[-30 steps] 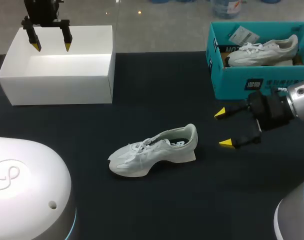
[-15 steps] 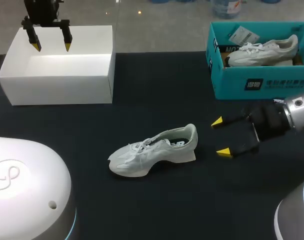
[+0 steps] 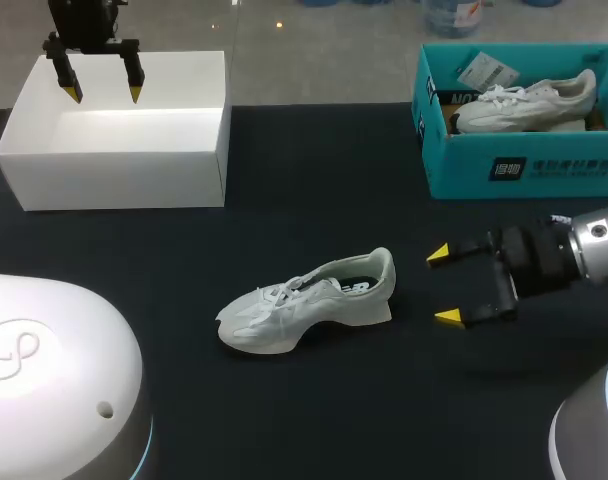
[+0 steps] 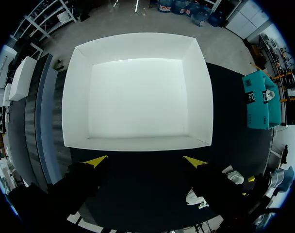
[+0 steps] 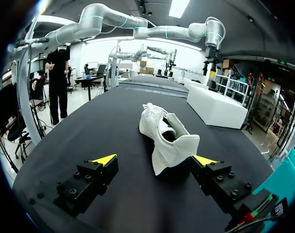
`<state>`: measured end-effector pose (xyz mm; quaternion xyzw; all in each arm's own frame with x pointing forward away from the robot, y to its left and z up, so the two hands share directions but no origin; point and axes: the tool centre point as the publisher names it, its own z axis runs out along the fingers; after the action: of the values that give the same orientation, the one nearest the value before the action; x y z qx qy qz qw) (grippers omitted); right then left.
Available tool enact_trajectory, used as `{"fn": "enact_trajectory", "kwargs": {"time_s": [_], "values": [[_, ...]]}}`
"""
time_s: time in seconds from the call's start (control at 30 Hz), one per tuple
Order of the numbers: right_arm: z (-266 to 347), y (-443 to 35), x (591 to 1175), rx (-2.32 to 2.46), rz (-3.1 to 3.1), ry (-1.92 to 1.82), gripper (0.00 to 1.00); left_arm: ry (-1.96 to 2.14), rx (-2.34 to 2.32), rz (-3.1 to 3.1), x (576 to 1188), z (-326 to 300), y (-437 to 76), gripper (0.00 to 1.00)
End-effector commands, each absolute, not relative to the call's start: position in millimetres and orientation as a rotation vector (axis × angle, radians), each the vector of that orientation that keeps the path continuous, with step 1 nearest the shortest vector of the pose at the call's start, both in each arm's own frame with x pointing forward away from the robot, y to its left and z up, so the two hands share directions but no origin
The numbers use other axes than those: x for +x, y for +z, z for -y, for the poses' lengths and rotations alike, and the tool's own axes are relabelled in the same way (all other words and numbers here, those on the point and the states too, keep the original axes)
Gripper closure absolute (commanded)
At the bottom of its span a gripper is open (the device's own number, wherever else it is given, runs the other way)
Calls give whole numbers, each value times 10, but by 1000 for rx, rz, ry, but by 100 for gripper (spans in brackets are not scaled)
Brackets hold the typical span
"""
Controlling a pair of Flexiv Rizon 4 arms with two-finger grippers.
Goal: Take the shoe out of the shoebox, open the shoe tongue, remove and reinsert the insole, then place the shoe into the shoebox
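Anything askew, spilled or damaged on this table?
Nothing stands out. The white shoe sits upright on its sole, the white box is empty, and the teal shoebox holds a second shoe.

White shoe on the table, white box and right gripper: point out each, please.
white shoe (image 3: pixel 292 303), head view, on its midfoot upper.
white box (image 3: pixel 124 178), head view, on its front wall.
right gripper (image 3: pixel 444 286), head view, midway between its yellow tips.

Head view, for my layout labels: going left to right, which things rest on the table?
white box → loose shoe → teal box, which holds a second shoe
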<state>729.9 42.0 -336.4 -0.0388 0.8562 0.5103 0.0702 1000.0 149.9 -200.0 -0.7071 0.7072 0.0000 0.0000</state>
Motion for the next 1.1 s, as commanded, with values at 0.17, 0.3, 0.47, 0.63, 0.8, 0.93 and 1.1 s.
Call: {"fn": "enact_trajectory", "kwargs": {"time_s": [0.17, 0.3, 0.47, 0.63, 0.8, 0.93, 1.1], "values": [[-210, -3339, 7355, -122, -2561, 1506, 0, 0, -2221, -2222, 10000, -1499, -2000, 0], [-149, -3342, 7438, -132, -2562, 1499, 0, 0, -2221, -2222, 10000, -1499, -2000, 0], [-148, -3388, 7524, -142, -2562, 1500, 0, 0, -2221, -2222, 10000, -1499, -2000, 0], [-198, -3477, 7621, -164, -2553, 1525, 0, 0, -2221, -2222, 10000, -1499, -2000, 0], [-260, -3556, 7711, -182, -2554, 1546, 0, 0, -2221, -2222, 10000, -1499, -2000, 0], [-307, -3599, 7776, -193, -2555, 1557, 0, 0, -2221, -2222, 10000, -1499, -2000, 0], [-379, -3641, 7829, -199, -2552, 1566, 0, 0, -2221, -2222, 10000, -1499, -2000, 0]]}}
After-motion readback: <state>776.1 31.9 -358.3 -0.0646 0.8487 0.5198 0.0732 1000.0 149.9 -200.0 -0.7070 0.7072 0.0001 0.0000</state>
